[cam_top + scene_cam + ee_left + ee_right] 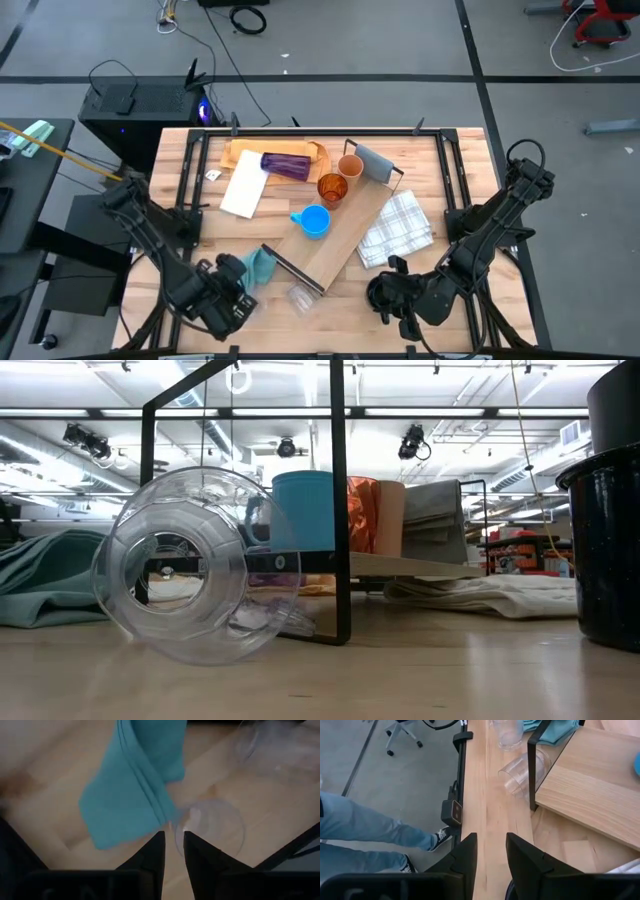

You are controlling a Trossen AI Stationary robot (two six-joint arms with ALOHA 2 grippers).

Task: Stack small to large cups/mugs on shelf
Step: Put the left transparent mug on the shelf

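The shelf (345, 235), a light-wood board on black frames, lies slantwise mid-table. A tan cup (350, 165), an amber cup (332, 188) and a light blue mug (315, 222) stand on it. A purple tumbler (285, 165) lies on its side on tan paper. One clear cup (300, 297) lies on its side at the shelf's near end; another (210, 827) stands upright below my left gripper (173, 842), whose fingers are a narrow gap apart. My right gripper (491, 845) is open and empty near the front edge, beside a black cup (610, 550). My left gripper points down over the rim (176, 826) of the upright clear cup, on the side next to the teal cloth. The rim shows just past the gap between the fingertips. I cannot tell whether the fingers touch it.
A teal cloth (258, 265) lies by my left gripper and a white checked cloth (397, 232) lies right of the shelf. A white sheet (243, 185) lies at the back left. A person's legs (370, 830) stand beyond the table's front edge.
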